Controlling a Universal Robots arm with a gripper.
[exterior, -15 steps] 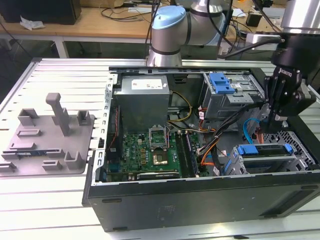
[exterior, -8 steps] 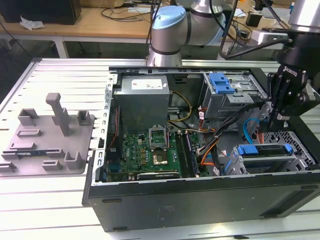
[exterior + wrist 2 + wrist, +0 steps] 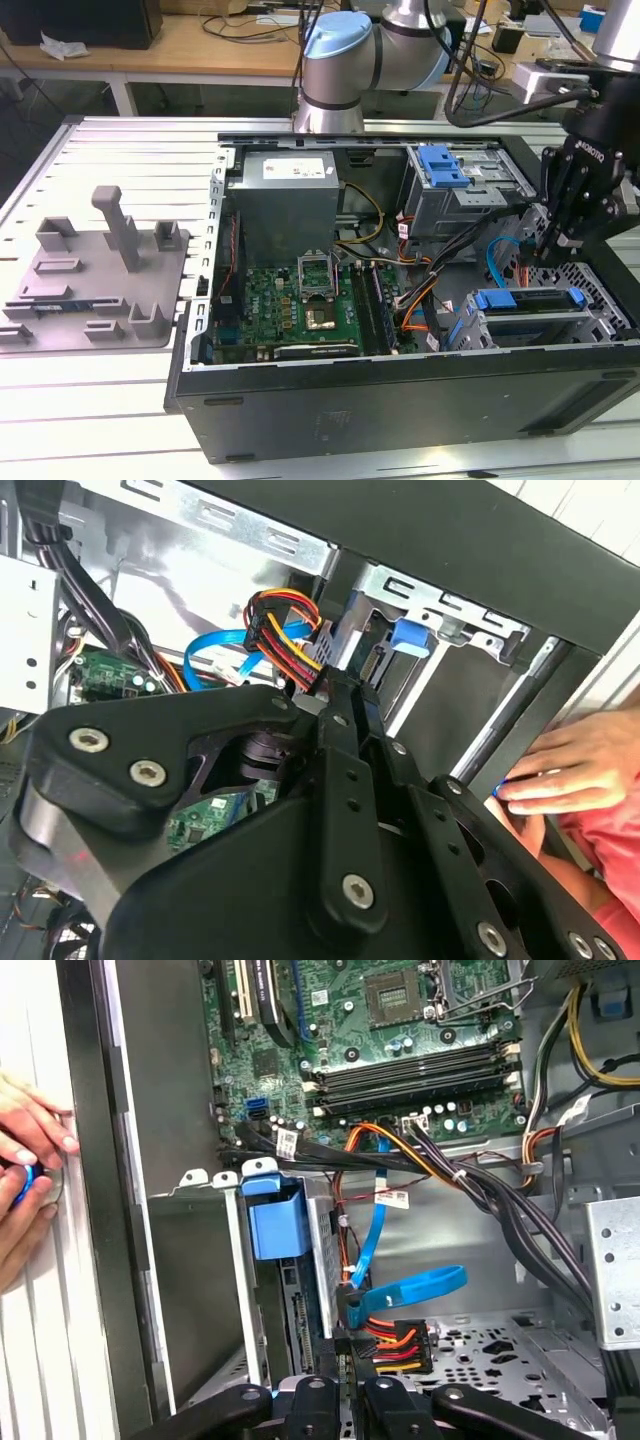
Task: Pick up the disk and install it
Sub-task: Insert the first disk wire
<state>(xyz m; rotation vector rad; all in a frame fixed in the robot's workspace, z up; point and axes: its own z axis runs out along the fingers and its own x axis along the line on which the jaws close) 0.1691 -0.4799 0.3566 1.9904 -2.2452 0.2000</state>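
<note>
Disk (image 3: 530, 318) lies flat in the near corner of the case (image 3: 400, 405), on the exterior view's right, seated in a grey cage (image 3: 480, 335) with its blue frame up. The gripper (image 3: 545, 248) hangs inside the case just above the disk's far edge. In the first wrist view its 2 fingers (image 3: 318, 1402) are drawn nearly together, tips at the plug of a red-yellow wire bundle (image 3: 397, 1343); whether they pinch it I cannot tell. A blue cable (image 3: 420, 1285) loops close beside. Past it there is open room over the case's perforated floor (image 3: 500, 1355). 2 hands hold a small blue thing outside the case wall.
</note>
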